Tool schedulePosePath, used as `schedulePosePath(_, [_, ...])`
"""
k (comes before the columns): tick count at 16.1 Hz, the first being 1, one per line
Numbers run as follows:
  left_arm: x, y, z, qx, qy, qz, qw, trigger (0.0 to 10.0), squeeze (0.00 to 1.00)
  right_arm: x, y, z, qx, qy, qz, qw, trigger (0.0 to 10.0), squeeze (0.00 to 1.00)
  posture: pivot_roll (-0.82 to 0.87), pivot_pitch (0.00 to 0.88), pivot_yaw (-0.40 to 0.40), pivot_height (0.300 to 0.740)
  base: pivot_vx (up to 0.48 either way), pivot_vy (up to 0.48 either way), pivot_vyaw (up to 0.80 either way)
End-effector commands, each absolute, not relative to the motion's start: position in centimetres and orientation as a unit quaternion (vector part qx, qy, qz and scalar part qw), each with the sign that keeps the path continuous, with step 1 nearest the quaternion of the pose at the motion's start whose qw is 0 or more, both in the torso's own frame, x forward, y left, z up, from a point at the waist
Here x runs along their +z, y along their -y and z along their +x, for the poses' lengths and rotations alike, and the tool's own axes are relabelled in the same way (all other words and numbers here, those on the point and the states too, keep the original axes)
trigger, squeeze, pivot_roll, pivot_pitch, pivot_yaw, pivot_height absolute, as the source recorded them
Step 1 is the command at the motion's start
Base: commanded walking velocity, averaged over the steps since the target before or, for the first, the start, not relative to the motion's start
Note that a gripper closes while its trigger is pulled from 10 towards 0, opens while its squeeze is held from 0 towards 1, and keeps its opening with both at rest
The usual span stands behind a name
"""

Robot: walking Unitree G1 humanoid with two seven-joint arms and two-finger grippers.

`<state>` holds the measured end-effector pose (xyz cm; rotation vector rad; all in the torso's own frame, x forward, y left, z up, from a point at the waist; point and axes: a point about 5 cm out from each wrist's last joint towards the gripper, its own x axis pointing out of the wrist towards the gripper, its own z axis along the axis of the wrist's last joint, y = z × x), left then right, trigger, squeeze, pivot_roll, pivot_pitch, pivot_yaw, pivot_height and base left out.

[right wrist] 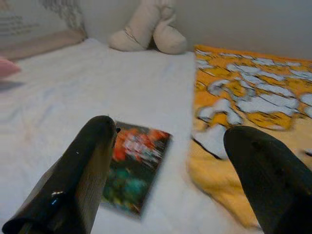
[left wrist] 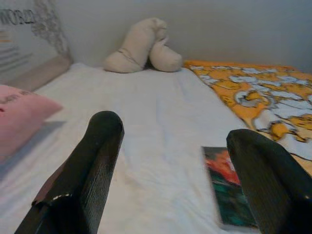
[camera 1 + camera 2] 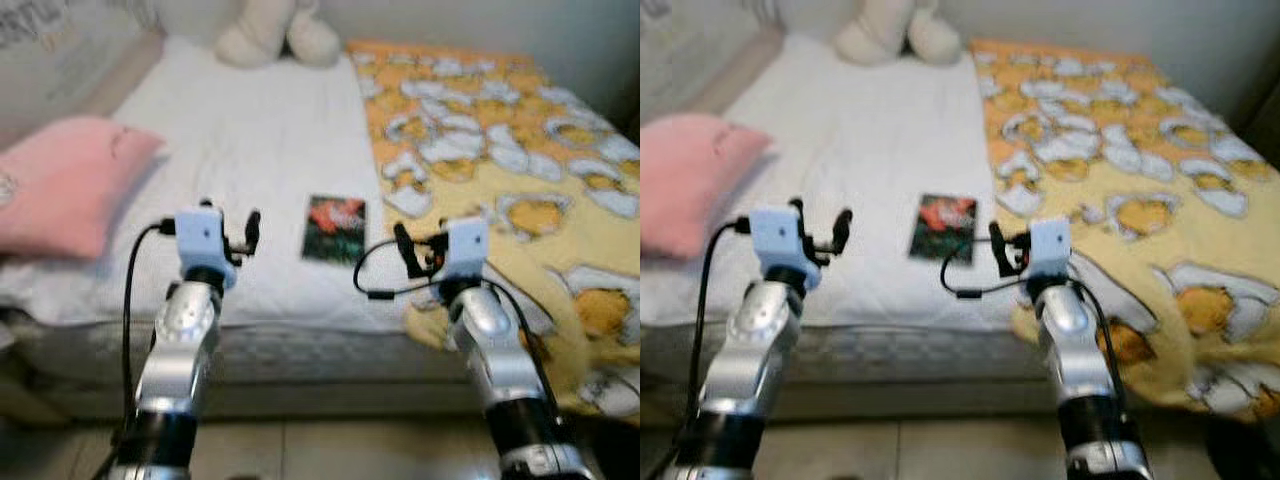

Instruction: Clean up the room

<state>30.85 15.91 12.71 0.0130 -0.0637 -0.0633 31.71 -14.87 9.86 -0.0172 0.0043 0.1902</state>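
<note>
While both arms reach forward over the near edge of the bed (image 3: 260, 150), neither holds anything. Left gripper (image 3: 228, 232): fingers spread wide in its wrist view, nothing between them, hovering above the white sheet. Right gripper (image 3: 420, 252): fingers likewise spread wide, empty, hovering at the border where the sheet meets the blanket (image 3: 500, 130).

Book (image 3: 335, 228): thin, dark cover with red-orange and green print, lying flat on the sheet. It sits between the two grippers and slightly ahead of both, nearer the right gripper, touching neither. In the right wrist view the book (image 1: 134, 165) lies just beyond the fingertips, tilted.

Blanket: orange-yellow with white patches, ahead of and beside the right gripper on its outer side; its near end hangs off the bed edge.

Pink pillow (image 3: 65, 180): beyond the left gripper's outer side, well apart.

Beige plush toy (image 3: 275, 30): far ahead of both grippers, against the wall.
</note>
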Motion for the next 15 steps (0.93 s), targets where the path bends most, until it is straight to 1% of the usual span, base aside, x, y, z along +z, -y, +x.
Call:
schedulePosePath(1, [12.8, -16.0, 31.3, -0.043, 0.028, 0.001, 0.999, 10.0, 0.0, 10.0, 14.8, 31.6, 0.081, 0.004, 0.004, 0.997, 10.0, 0.0, 0.0, 0.0, -0.024, 0.74, 0.48, 0.0, 0.0])
schedulePosePath(5, [12.8, -15.1, 31.5, -0.07, 0.025, 0.001, 0.997, 10.0, 0.0, 9.5, 15.3, 30.8, 0.068, 0.0, 0.003, 0.998, 10.0, 0.0, -0.02, 0.0, -0.005, 0.74, 0.48, 0.0, 0.0])
schedulePosePath(11, [12.8, -14.7, 31.6, -0.092, 0.024, 0.005, 0.995, 10.0, 0.0, 9.4, 15.3, 30.7, 0.061, 0.001, 0.002, 0.998, 10.0, 0.0, -0.02, 0.0, 0.008, 0.74, 0.48, 0.0, 0.0])
schedulePosePath(12, [12.8, -14.7, 31.5, -0.093, 0.024, 0.009, 0.995, 10.0, 0.0, 9.2, 15.3, 30.6, 0.059, -0.006, 0.005, 0.998, 10.0, 0.0, -0.02, 0.0, 0.014, 0.74, 0.48, 0.0, -0.58])
schedulePosePath(13, [12.7, -15.0, 31.7, -0.08, 0.02, 0.022, 0.996, 10.0, 0.0, 9.0, 15.3, 30.5, 0.059, -0.009, 0.009, 0.998, 10.0, 0.0, -0.02, 0.0, 0.014, 0.74, 0.454, 0.0, -0.58])
schedulePosePath(15, [12.3, -16.4, 32.5, -0.034, -0.006, 0.035, 0.999, 10.0, 0.0, 8.7, 15.4, 30.0, 0.057, -0.011, 0.009, 0.998, 10.0, 0.0, -0.02, 0.0, 0.01, 0.74, 0.0, 0.0, -0.58])
